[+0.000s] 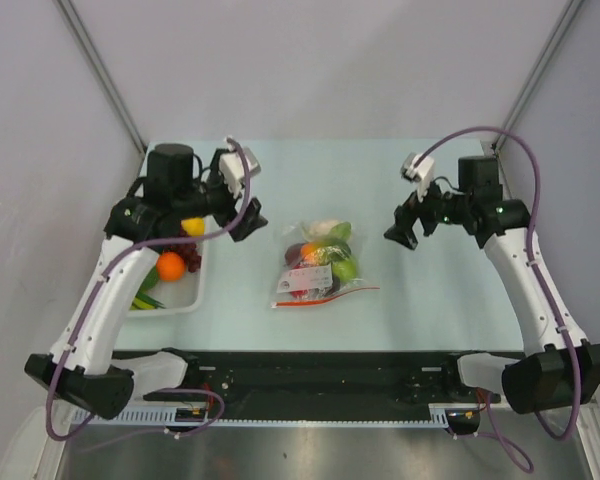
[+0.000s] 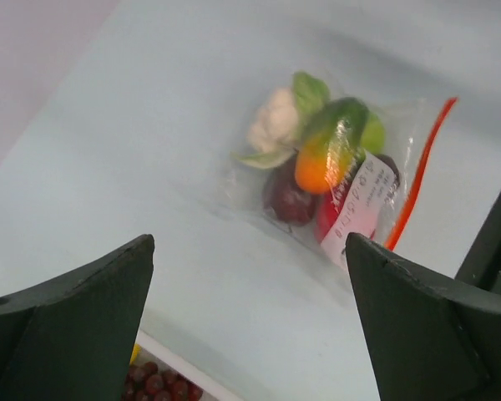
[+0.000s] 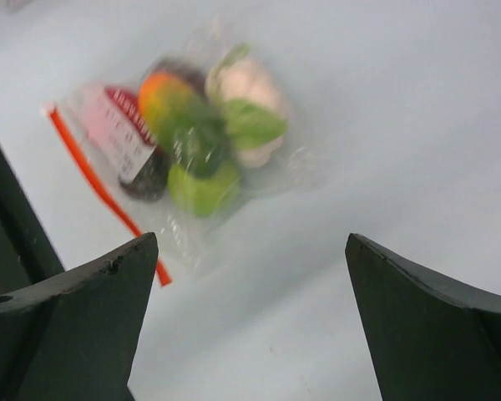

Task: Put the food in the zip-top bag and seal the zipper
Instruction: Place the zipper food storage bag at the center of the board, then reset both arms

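The zip-top bag (image 1: pixel 320 262) lies on the table's middle and holds several food pieces: a whitish lump (image 2: pixel 273 122), an orange-green piece (image 2: pixel 327 150), a dark piece (image 2: pixel 288 199) and a green apple (image 3: pixel 202 185). Its orange-red zipper (image 1: pixel 332 297) runs along the near edge, and also shows in the left wrist view (image 2: pixel 419 171) and in the right wrist view (image 3: pixel 100 192). My left gripper (image 1: pixel 248 222) is open and empty, left of the bag. My right gripper (image 1: pixel 404 234) is open and empty, right of the bag. More food lies in the white tray: an orange (image 1: pixel 170 265), dark grapes (image 1: pixel 193 261), a yellow piece (image 1: pixel 192 226).
The white tray (image 1: pixel 180 302) stands at the table's left, under my left arm. A grey wall and two slanted metal posts close the back. The black arm-base rail runs along the near edge.
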Robot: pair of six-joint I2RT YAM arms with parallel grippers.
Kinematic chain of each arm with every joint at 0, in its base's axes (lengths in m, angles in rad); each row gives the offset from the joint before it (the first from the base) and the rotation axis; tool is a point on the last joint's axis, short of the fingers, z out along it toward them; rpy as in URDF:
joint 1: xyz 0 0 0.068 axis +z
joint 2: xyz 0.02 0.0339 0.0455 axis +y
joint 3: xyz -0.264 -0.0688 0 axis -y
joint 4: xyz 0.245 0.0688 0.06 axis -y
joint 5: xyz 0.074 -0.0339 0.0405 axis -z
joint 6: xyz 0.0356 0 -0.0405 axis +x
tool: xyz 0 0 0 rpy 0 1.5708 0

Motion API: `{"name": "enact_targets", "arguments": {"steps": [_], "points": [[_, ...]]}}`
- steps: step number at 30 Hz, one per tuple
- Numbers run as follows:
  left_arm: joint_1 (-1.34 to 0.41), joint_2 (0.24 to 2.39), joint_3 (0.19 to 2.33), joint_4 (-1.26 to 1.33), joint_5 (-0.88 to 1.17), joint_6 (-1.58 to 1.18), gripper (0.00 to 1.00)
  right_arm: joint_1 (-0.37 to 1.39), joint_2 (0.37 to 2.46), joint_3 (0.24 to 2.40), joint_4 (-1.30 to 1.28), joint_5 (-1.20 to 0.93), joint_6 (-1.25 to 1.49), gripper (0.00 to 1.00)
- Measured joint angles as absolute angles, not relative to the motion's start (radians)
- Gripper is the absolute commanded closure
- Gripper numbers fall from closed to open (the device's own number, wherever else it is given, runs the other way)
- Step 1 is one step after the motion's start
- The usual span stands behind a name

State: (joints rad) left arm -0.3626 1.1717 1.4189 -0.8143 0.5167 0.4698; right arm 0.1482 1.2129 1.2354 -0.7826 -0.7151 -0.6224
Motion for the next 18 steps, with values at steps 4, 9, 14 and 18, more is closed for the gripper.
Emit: {"name": "enact_targets", "arguments": {"steps": [4, 9, 14, 18], "points": [[-0.281, 1.293, 1.651, -0.86, 0.513, 0.375, 0.0, 0.123, 1.288, 1.412, -0.765, -0.701, -0.497, 0.0], [-0.082, 1.372, 1.732, -0.866, 0.553, 0.223, 0.0, 0.078, 1.389, 1.549, -0.722, -0.655, -0.324, 0.0], [0.011, 1.4, 1.684, -0.859, 0.524, 0.132, 0.0, -0.009, 1.488, 1.581, -0.688, -0.602, -0.189, 0.0], [0.038, 1.404, 1.637, -0.859, 0.497, 0.105, 0.0, -0.057, 1.552, 1.578, -0.686, -0.57, -0.131, 0.0]]}}
